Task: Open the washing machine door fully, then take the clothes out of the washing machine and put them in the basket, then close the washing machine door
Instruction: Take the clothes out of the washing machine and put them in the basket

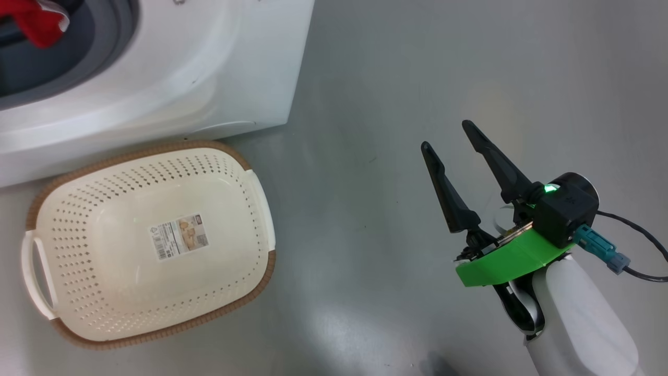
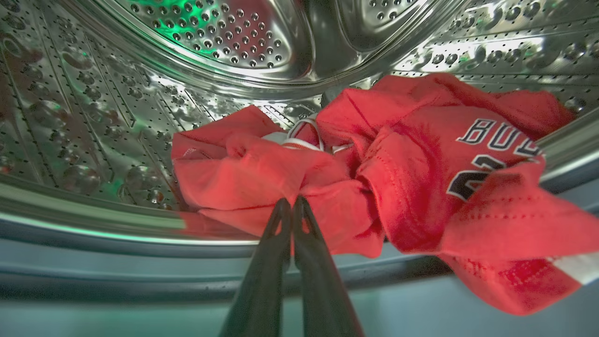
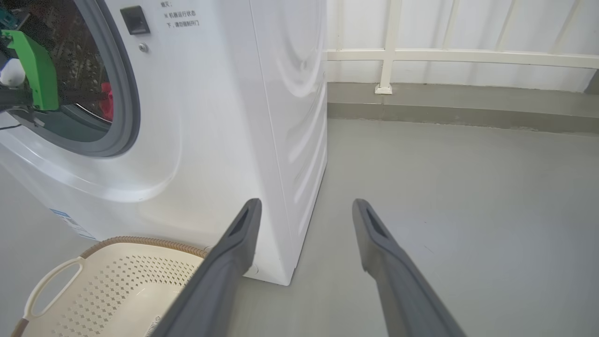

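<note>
A: Where the left gripper (image 2: 291, 203) reaches into the drum (image 2: 93, 117), how do its 2 fingers stand?

B: Pressed together, tip to tip, with a fold of the clothes (image 2: 398, 164) pinched between them. The red cloth puckers right at the tips.

A: And the clothes themselves?

B: A crumpled red heap low in the drum, near its front lip. 1 piece with dark lettering hangs out over the grey gasket (image 2: 93, 281) on the right of the left wrist view. From the head, a scrap of red shows in the washer (image 1: 209, 78) mouth, upper left.

A: The right gripper (image 1: 445, 136)?

B: Fingers wide apart, nothing between them, over bare floor (image 1: 376, 78) to the right of the washer and well apart from it.

A: The basket (image 1: 78, 250)?

B: On the floor just in front of the washer, below the mouth, its brown rim near the white front panel. A paper label (image 1: 179, 236) sits on its bottom.

A: Anything more from the right wrist?

B: The washer's front corner stands behind that gripper's left finger, a basket handle shows at the lower left, a green bracket (image 3: 35, 70) on the left arm sits in the mouth, and a white railing (image 3: 388, 51) runs along the far wall.
</note>
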